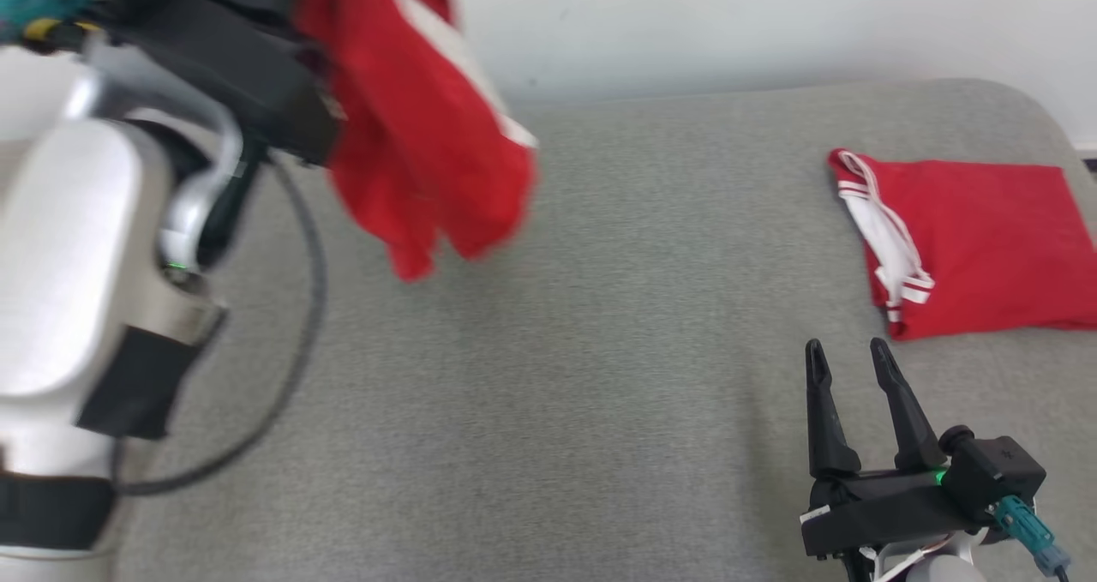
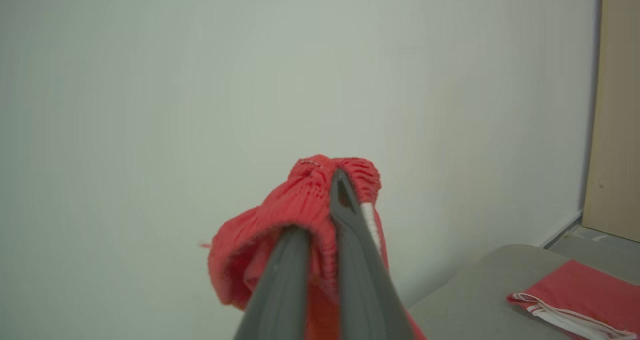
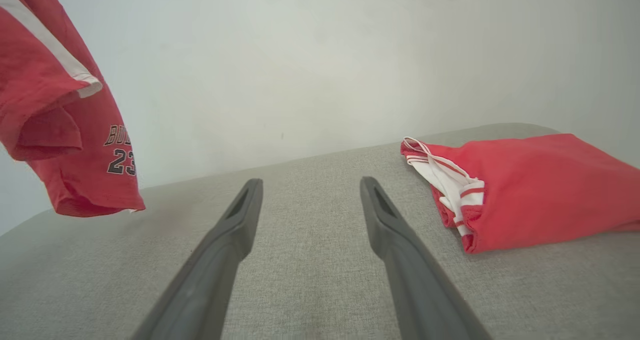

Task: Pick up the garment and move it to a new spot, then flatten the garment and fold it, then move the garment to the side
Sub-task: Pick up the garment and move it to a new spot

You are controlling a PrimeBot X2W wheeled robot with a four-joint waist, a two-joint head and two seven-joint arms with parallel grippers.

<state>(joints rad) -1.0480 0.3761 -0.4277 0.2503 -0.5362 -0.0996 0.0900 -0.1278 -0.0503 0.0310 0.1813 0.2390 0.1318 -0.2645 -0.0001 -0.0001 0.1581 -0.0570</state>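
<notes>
Garment (image 1: 411,136) hangs pinched in left tool (image 2: 317,202) above grey surface (image 1: 600,351).

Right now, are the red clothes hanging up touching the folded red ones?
Apart. The head view shows the hanging garment and the folded garment with bare grey cushion between them.

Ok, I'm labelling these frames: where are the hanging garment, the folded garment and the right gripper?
hanging garment (image 1: 411,136): head view, middle of the red cloth.
folded garment (image 1: 1003,239): head view, plain red top face.
right gripper (image 1: 848,349): head view, between its fingertips.
</notes>
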